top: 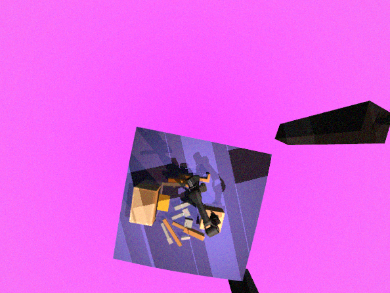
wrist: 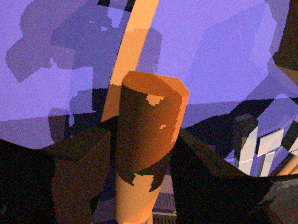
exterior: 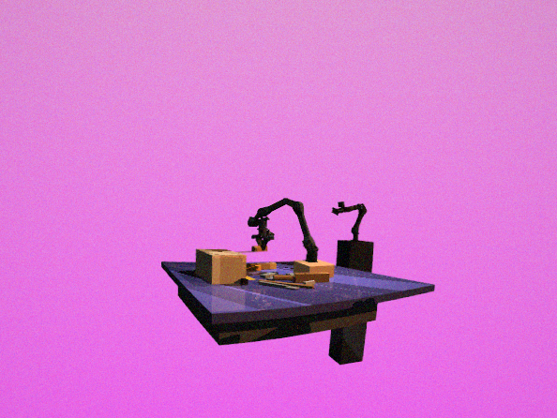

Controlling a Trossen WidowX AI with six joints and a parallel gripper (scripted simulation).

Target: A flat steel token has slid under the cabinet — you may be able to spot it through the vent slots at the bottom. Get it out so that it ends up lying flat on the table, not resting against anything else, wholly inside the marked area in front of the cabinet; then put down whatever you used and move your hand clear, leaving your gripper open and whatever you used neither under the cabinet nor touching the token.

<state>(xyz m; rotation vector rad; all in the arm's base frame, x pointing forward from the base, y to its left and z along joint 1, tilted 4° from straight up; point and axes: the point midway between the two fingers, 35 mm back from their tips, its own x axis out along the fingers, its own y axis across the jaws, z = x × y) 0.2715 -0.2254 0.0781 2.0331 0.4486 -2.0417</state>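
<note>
The wooden cabinet (top: 143, 210) (exterior: 229, 270) stands at the table's left side. The yellow marked area (top: 163, 203) (exterior: 250, 278) lies in front of it. No token can be made out; the space under the cabinet is hidden. My gripper (exterior: 263, 247) (wrist: 145, 127) is shut on the round orange-brown handle (wrist: 152, 117) (exterior: 256, 248) of a tool, held above the table. The tool's thin pale shaft (top: 171, 184) (exterior: 248, 252) reaches out level towards the cabinet's side of the table. Its far end's shape is too small to tell.
An orange angled piece (top: 205, 179) (exterior: 269, 266) (wrist: 132, 47) lies below the gripper. Several grey pieces, an orange stick (top: 172, 232) and an orange-handled tool (top: 194, 234) lie between the cabinet and the arm's base block (exterior: 313, 268). A second arm stands on a dark pedestal (exterior: 354, 255) behind the table.
</note>
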